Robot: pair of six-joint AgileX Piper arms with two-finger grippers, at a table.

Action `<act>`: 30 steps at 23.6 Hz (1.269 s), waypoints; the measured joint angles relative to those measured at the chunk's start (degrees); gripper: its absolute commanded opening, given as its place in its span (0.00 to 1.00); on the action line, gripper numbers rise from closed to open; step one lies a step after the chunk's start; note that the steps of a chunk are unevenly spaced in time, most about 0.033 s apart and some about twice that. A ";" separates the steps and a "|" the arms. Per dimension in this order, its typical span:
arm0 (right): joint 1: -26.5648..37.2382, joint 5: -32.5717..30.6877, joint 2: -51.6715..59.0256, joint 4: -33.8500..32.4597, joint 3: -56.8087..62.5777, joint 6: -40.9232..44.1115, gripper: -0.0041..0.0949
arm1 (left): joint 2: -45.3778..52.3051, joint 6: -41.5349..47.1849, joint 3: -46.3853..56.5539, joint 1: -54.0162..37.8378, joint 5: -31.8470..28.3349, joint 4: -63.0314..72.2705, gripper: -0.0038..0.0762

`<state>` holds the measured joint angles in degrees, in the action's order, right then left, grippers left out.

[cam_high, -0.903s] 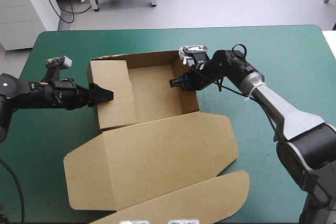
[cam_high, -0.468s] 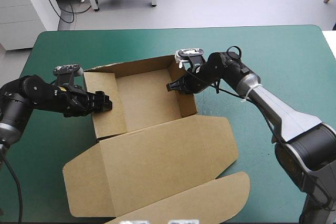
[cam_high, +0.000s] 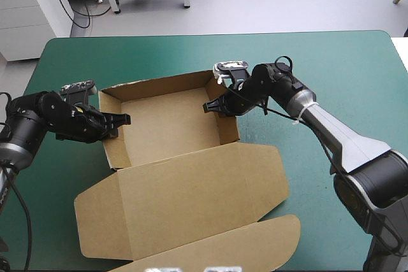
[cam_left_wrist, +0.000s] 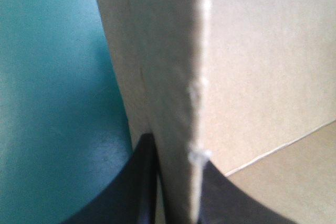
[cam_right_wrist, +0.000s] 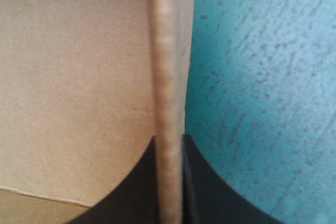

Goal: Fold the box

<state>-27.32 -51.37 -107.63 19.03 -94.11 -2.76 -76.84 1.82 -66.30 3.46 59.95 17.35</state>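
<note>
The brown box (cam_high: 169, 122) lies in the middle of the worktop (cam_high: 338, 55), which is covered in teal-green. It is an open tray with its walls raised, and its lid (cam_high: 191, 192) lies flat toward the near edge of the worktop, with one more curved flap beyond the lid, at the near edge. In the high view the left gripper (cam_high: 122, 119) is at the left wall of the tray and the right gripper (cam_high: 208, 106) is at the right wall, but this view does not show clearly how the fingers stand. The wrist views show it. In the left wrist view the two black fingers (cam_left_wrist: 131, 192) are almost closed, with the edge of the board between them, one on the inner face and one on the outer face. In the right wrist view the black fingers (cam_right_wrist: 134, 192) pinch the right wall in the same way, with the worktop on the outer side of the wall. So both grippers are gripping the box. Earlier a wide flap on the left side lay inward over the floor of the tray. Just before, it was half raised. Now this side stands upright and the whole floor is bare. The right gripper has stayed on the right wall.
</note>
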 measured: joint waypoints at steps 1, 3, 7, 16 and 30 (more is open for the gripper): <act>-0.06 -0.14 0.00 -0.51 -0.02 0.40 0.03 | -0.14 0.13 0.06 0.07 0.00 -0.13 0.04; -0.42 -0.54 0.00 -1.85 -0.02 1.30 0.03 | -0.45 0.94 0.11 0.33 0.24 -1.00 0.04; -0.85 -0.95 0.34 -3.77 -0.07 2.76 0.03 | -0.89 4.02 0.12 2.05 0.29 -4.37 0.04; -0.96 -5.14 2.75 -12.33 -0.07 7.53 0.03 | -5.88 10.74 -4.94 9.92 0.75 -10.34 0.04; 7.10 -16.85 2.73 -19.99 -0.17 13.69 0.03 | -29.92 15.51 -24.69 22.55 5.82 -12.17 0.04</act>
<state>-20.22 -68.22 -104.90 -0.97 -94.28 10.93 -106.76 17.32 -90.99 26.01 65.77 5.19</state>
